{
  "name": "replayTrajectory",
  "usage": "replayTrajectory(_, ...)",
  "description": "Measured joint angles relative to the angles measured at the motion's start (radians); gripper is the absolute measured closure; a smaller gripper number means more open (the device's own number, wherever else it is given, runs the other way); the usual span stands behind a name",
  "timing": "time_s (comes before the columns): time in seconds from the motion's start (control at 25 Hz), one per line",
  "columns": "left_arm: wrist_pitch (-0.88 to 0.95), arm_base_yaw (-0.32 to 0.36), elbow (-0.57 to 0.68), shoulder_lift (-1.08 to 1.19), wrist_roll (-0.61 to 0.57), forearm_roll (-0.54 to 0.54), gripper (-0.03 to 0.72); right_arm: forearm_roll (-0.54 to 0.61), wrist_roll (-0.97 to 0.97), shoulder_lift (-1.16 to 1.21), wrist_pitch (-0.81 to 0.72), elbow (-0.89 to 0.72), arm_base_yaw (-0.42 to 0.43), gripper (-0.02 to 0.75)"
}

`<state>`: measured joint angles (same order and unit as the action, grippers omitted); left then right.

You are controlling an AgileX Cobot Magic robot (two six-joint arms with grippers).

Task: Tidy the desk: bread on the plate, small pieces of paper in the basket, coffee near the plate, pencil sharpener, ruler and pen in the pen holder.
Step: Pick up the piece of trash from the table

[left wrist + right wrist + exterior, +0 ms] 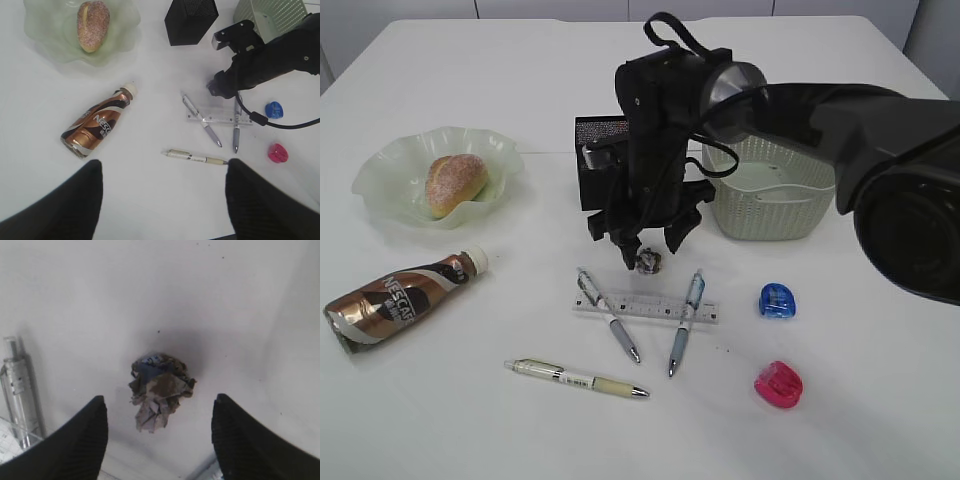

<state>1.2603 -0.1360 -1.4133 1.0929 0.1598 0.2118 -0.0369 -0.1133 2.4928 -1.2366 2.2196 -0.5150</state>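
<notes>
**Right claw over the paper wad**

On the white desk (840, 420), the basket (770, 205) is the landmark. Left of it, the right claw (648, 245) hangs apart above the crumpled paper (160, 390). The left claw (160, 200) is apart too, nearer the camera.

Exterior view: the desk is seen from the front, at a downward slant, with the plate (380, 185) at left and the basket (770, 205) at right. Left wrist view: taken from high above, looking down; the ruler (220, 119), also seen at (645, 308), is shared with the exterior. Right wrist view: held close over the crumpled paper (160, 390), facing down.
</notes>
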Motion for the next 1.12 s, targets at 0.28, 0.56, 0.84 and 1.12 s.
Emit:
replayTrajectory(0.28,0.0,0.0,0.0,0.0,0.0,-0.003,0.129,-0.002,0.002,0.02,0.002,0.0,0.0,0.259)
replayTrajectory(0.56,0.0,0.0,0.0,0.0,0.0,-0.011,0.129,-0.002,0.002,0.045,0.002,0.0,0.0,0.26)
replayTrajectory(0.84,0.0,0.0,0.0,0.0,0.0,-0.021,0.129,-0.003,0.002,0.048,0.004,0.0,0.002,0.347)
replayTrajectory(1.12,0.0,0.0,0.0,0.0,0.0,-0.021,0.129,-0.003,0.002,0.048,0.019,0.0,0.002,0.514)
